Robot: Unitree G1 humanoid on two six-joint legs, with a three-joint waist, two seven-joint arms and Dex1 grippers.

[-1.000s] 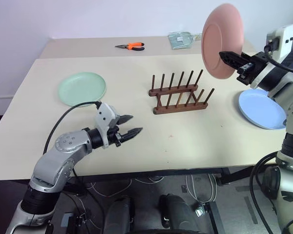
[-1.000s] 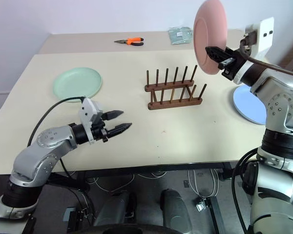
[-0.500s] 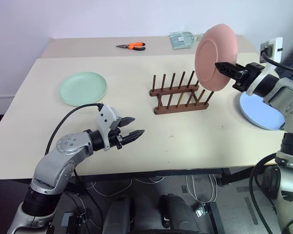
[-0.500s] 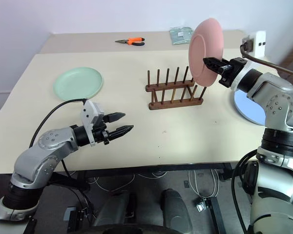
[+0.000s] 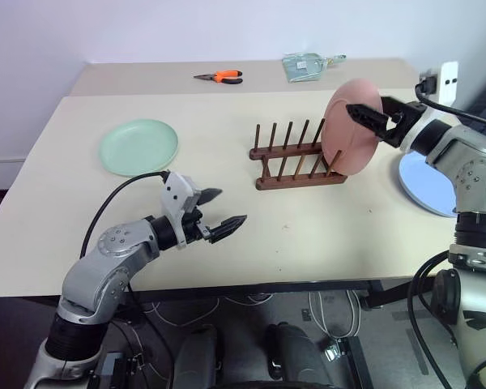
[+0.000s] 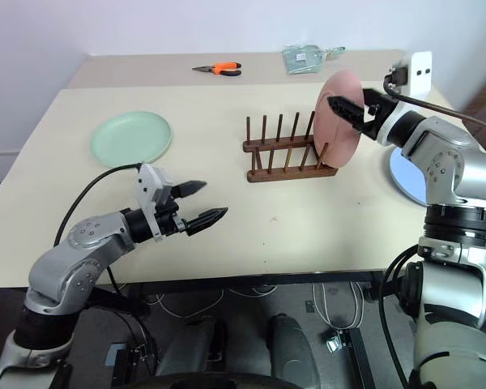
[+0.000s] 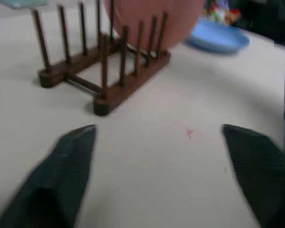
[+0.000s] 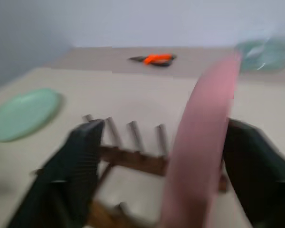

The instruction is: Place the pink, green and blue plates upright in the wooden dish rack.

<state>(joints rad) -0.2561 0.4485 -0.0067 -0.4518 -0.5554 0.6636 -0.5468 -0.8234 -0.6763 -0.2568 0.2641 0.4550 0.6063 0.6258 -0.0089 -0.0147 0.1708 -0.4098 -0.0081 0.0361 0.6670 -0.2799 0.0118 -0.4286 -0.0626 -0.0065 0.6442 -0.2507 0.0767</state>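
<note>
Pink plate (image 5: 350,126) has come down into the rack's (image 5: 296,158) right end, right fingers (image 8: 90,156) now spread off it. Left fingers (image 5: 227,227) wide, empty. Green (image 5: 138,147) and blue (image 5: 425,180) remain flat on the bench (image 5: 227,121).

A beige table (image 5: 227,243) is filling most of the scene, and a second, slightly darker table (image 5: 146,79) is butting against its far edge along a straight seam. On that far table, orange-handled pliers (image 5: 219,77) are lying flat, roughly midway along its width. Further along the same table from the pliers, towards its other end, a clear plastic packet (image 5: 305,65) with pale green contents is resting. A pale wall (image 5: 186,28) is rising just behind the far table. Under the near table's front edge, white cables (image 5: 227,306) are trailing across a grey floor (image 5: 389,340).
</note>
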